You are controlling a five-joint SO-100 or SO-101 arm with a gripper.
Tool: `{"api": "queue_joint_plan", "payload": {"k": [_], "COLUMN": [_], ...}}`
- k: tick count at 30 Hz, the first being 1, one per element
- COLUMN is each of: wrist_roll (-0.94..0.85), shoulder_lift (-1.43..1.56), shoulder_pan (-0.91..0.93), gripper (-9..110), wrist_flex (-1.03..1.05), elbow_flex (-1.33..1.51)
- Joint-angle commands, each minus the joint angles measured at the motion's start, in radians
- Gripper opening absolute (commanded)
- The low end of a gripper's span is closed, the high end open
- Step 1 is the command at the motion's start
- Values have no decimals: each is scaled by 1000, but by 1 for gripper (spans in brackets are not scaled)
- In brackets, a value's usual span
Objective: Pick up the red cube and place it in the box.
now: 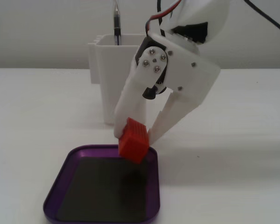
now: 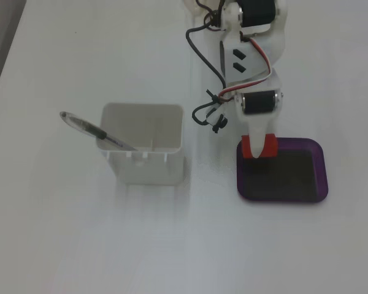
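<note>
The white tool (image 1: 134, 135) is clenched on the red cube (image 1: 133, 140), one finger to each side of it, and the cube hangs tilted just above the far rim of the box (image 1: 56, 186), near that rim's right end in a fixed view. Beneath it a soft shadow falls on the dark floor of the box. From above, in a fixed view, the cube (image 2: 259, 146) sits at the upper left corner of the purple box (image 2: 322, 177), with the tool (image 2: 258, 142) reaching down to it from the top of the frame. A tall white container (image 2: 144, 156) stands on the bench (image 2: 61, 245) left of the box and well apart from it, with a pen (image 2: 95, 131) leaning out over its left rim
</note>
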Motion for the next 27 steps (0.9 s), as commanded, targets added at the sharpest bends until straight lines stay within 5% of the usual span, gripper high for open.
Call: {"api": "queue_joint_plan", "payload": {"k": [1, 27], "wrist_roll": [-3, 6], "shoulder_lift": [14, 12], "shoulder_pan": [-11, -71], "gripper": [-1, 3], "wrist_flex": [-8, -8], "elbow_flex": [-11, -11]}}
